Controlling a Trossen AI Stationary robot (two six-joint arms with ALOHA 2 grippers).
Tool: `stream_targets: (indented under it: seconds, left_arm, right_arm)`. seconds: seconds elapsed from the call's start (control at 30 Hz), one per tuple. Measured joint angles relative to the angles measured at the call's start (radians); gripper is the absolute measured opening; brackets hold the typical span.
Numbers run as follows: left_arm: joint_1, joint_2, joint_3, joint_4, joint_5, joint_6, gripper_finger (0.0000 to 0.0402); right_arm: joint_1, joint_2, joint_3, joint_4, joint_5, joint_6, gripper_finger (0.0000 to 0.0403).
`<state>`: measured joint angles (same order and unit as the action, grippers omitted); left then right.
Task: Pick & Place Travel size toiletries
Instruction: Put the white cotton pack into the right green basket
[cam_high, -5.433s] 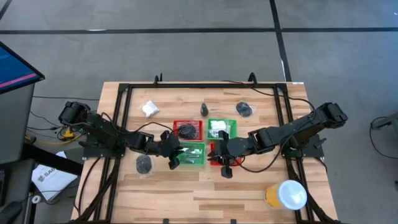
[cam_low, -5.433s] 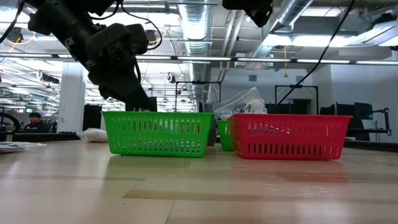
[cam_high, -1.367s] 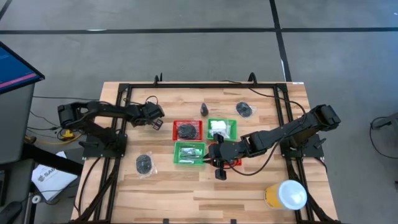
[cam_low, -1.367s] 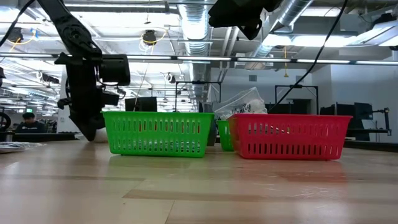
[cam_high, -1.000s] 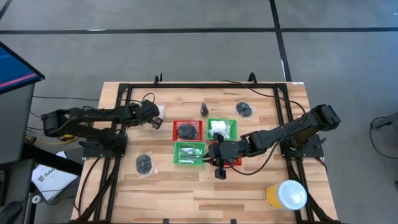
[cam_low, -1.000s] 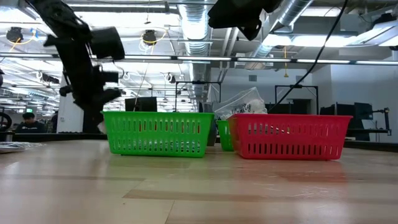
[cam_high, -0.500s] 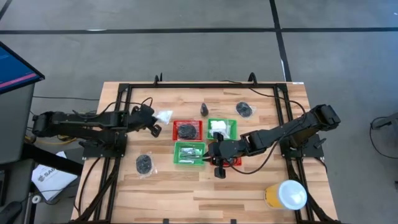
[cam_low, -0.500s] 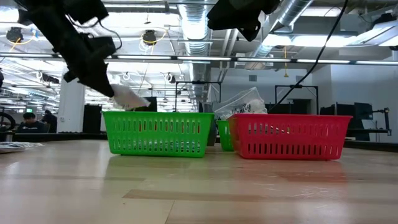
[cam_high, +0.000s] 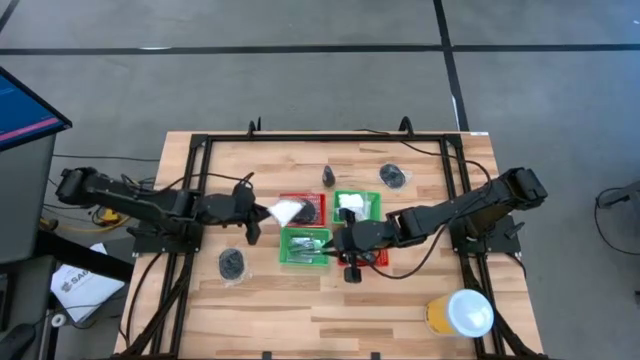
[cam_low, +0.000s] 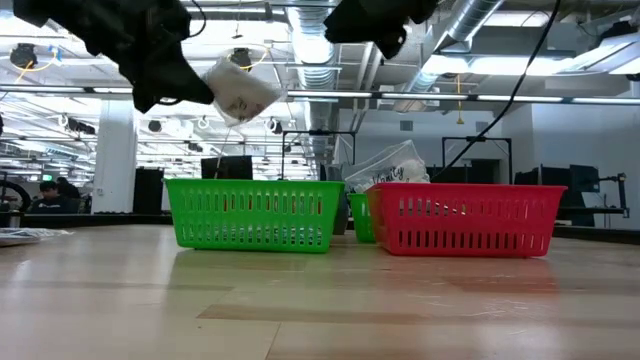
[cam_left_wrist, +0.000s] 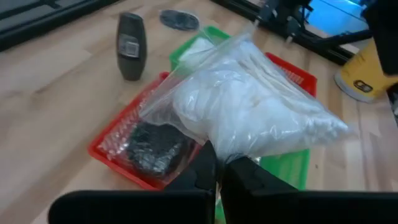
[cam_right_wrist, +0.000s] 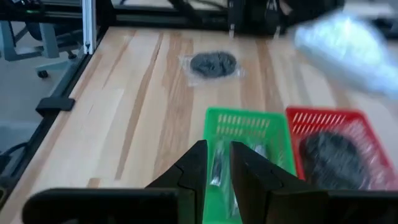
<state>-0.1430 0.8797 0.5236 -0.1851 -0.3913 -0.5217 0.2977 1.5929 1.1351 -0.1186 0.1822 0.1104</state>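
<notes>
Four square red and green mesh baskets (cam_high: 330, 227) are crowding mid-table, with the right gripper (cam_high: 348, 262) hanging over their near edge, the left gripper (cam_high: 254, 224) blocking their left flank, and bare wooden tabletop (cam_high: 330, 310) lying open in front.

Left gripper (cam_low: 195, 88) aloft, clamped on a white crinkly packet (cam_low: 240, 92), above the red basket. Green basket just beside it. Right arm (cam_low: 375, 20) at top edge.
</notes>
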Motion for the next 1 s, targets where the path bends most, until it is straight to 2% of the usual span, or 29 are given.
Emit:
stream_targets:
  seconds: [0.17, 0.27, 0.63, 0.73, 0.87, 1.0]
  left_arm:
    - [-0.032, 0.035, 0.0, 0.071, 0.014, -0.011, 0.0]
    - [-0.041, 0.067, 0.0, 0.143, 0.06, -0.008, 0.0]
    - [-0.055, 0.181, 0.0, 0.359, 0.16, -0.006, 0.0]
    - [-0.055, 0.199, 0.0, 0.43, 0.211, 0.011, 0.0]
    - [-0.055, 0.213, 0.0, 0.487, 0.259, 0.016, 0.0]
    - [-0.055, 0.216, 0.0, 0.494, 0.268, 0.016, 0.0]
  right_arm:
    - [0.0, 0.0, 0.014, 0.051, 0.001, -0.127, 0.007]
    - [0.0, 0.0, 0.016, 0.079, 0.001, -0.196, 0.0089]
    - [-0.006, 0.0, 0.016, 0.129, 0.002, -0.304, 0.0227]
    - [-0.006, 0.0, 0.016, 0.129, 0.002, -0.339, 0.0252]
    - [-0.006, 0.0, 0.016, 0.129, 0.011, -0.384, 0.026]
    - [-0.006, 0.0, 0.016, 0.143, 0.083, -0.429, 0.0259]
